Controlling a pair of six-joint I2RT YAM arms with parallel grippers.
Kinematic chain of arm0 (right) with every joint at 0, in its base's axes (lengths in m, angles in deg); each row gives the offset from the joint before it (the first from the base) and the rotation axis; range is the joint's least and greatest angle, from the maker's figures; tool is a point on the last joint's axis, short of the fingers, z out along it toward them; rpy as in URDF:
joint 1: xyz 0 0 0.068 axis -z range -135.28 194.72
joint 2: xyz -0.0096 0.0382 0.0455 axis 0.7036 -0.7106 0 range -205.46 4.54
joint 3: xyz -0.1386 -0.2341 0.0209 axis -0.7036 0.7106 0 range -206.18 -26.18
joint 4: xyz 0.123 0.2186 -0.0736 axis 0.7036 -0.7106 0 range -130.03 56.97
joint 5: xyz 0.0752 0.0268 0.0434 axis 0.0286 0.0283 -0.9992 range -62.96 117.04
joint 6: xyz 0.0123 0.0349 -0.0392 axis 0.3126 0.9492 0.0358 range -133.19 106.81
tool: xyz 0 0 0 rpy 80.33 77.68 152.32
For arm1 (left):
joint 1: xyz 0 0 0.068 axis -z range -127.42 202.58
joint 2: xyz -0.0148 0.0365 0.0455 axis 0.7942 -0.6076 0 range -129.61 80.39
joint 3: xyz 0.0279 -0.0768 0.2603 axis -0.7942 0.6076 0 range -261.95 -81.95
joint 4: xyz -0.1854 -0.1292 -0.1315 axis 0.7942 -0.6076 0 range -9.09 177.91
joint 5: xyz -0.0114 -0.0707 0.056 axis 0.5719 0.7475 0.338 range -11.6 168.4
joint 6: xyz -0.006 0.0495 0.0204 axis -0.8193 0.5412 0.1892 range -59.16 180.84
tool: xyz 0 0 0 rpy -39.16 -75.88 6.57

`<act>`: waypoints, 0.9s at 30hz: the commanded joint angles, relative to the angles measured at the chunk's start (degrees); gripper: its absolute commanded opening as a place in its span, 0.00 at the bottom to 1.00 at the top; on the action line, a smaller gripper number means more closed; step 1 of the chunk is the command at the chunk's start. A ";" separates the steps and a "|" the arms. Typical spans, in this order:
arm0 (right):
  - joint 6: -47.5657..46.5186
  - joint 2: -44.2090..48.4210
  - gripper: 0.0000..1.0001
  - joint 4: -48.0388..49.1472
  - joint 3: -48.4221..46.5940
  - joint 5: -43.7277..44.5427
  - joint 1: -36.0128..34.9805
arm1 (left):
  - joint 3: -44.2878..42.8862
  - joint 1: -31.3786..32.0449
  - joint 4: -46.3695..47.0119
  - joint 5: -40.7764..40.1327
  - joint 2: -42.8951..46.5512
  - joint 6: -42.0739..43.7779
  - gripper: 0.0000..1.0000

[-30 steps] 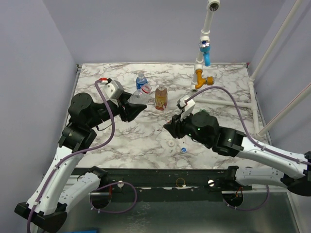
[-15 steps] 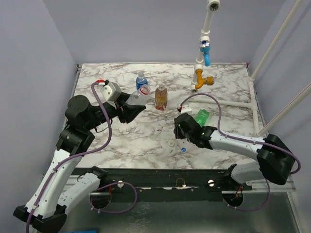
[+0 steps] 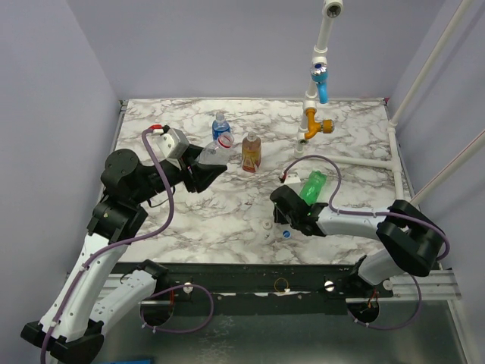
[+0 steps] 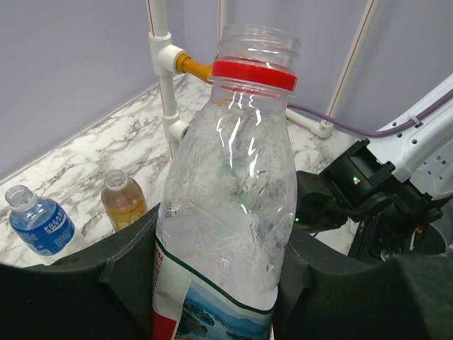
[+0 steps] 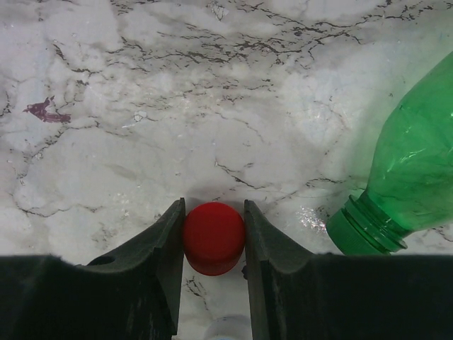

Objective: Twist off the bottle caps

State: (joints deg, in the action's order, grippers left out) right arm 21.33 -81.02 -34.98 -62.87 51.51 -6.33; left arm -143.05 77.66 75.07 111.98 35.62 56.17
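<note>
Setting down the red cap [image 5: 214,237] clenched in the right fingers [image 5: 166,273] probably wants a low, gentle release, left fingers [image 4: 131,273] grasping the clear bottle [image 4: 226,198].

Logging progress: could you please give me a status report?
Left pincer shut on clear red-white-labelled plastic bottle, neck open. Right pincer shut on small round red plastic cap. Capped green plastic bottle lies close beside it.

You had a red cap [image 5: 213,237], a green bottle [image 5: 414,170] and a counter [image 5: 141,106] of white marble veined grey — plus a clear bottle [image 4: 226,198] with a red neck ring and red-white label.
</note>
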 commanded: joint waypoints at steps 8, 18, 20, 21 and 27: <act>4.60 1.84 0.41 0.20 2.47 0.89 -0.22 | -0.76 -0.21 1.14 2.59 0.30 -1.16 0.00; -0.43 14.97 0.58 -7.93 -2.34 -0.62 -0.28 | -0.77 -0.19 1.47 3.17 0.17 -1.50 0.00; -0.90 17.62 0.59 -9.84 -4.09 -1.15 -0.28 | -0.86 -0.21 1.52 3.24 0.15 -1.53 0.00; -1.71 19.16 0.59 -10.64 -5.03 -1.50 -0.43 | -0.82 -0.21 1.55 3.24 0.18 -1.66 0.00; -9.24 31.11 0.82 -7.22 -15.77 -12.63 -1.42 | -0.51 -0.21 1.59 3.38 0.25 -1.62 0.00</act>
State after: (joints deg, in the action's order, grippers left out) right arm 18.03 -56.03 -44.27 -70.95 47.86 -7.16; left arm -143.05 77.66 75.37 113.95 35.59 55.17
